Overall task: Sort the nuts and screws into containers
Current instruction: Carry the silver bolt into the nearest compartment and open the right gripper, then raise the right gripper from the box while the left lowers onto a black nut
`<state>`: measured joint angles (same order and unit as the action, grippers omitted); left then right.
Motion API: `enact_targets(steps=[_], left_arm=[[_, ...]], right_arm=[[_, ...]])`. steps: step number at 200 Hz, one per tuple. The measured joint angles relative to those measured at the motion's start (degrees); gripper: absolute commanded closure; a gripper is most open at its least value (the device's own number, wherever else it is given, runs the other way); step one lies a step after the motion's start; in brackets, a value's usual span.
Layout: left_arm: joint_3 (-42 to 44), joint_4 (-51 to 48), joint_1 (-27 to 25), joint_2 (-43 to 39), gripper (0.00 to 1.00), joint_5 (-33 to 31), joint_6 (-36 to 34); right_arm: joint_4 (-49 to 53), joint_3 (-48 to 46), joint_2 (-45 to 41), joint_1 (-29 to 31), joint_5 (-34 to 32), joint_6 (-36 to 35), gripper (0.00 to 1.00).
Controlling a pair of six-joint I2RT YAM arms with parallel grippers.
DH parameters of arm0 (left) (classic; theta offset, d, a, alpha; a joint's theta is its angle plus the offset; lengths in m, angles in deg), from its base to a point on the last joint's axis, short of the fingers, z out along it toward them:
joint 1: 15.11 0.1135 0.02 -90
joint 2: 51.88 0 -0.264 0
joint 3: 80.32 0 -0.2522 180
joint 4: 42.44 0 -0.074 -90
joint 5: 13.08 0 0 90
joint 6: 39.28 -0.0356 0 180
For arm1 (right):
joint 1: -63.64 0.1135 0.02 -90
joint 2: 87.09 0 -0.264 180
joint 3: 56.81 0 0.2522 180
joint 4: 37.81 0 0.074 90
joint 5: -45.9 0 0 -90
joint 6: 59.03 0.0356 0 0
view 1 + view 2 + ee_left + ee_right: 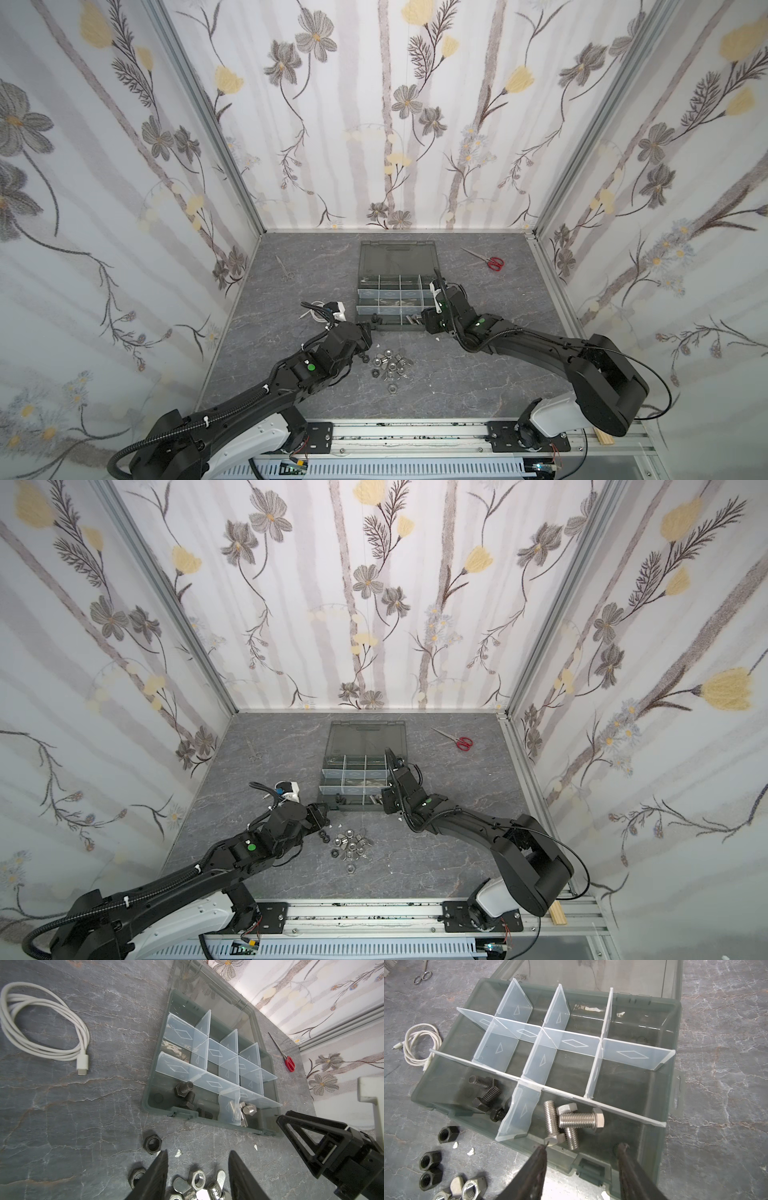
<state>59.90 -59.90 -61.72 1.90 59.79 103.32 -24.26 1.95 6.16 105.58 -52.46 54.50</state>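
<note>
right wrist view: note the right gripper [583, 1146] poised just above the near wall of the organizer case [436, 1082], jaws parted partway, gripping nothing. in the left wrist view, find the left gripper [198, 1152] likewise part-open and empty, low over the loose nuts just in front of the case. judging by that, treat nut picking as the step in hand: settle on one nut at the heap's fringe, not its tangled middle; pinch across the flats; lift straight up; carry to a bare compartment [566, 1076] behind the screw row, clear of the thin dividers and apart from the screws. counted in the case's near row: three silver screws [581, 1121] in one compartment, three black screws [488, 1095] in the next. counted on the table before the case: three black nuts [430, 1159]; silver nuts [390, 363] heaped, roughly ten, a couple winged, exact tally not possible. compartments in all: seemingly ten, eight apparently bare.
</note>
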Motion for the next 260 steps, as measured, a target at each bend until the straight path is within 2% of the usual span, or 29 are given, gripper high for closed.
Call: enact_targets(steps=[146, 260], left_arm=[[-0.4, 0.0, 0.0, 4.8, 0.51, 1.8, 0.1], [-1.4, 0.0, 0.0, 16.1, 0.51, 2.6, -3.5]], right_arm=[[-2.1, -1.2, 0.0, 0.0, 3.4, 4.8, 0.44], [-2.8, -3.8, -0.9, 0.0, 3.5, 7.1, 0.43]])
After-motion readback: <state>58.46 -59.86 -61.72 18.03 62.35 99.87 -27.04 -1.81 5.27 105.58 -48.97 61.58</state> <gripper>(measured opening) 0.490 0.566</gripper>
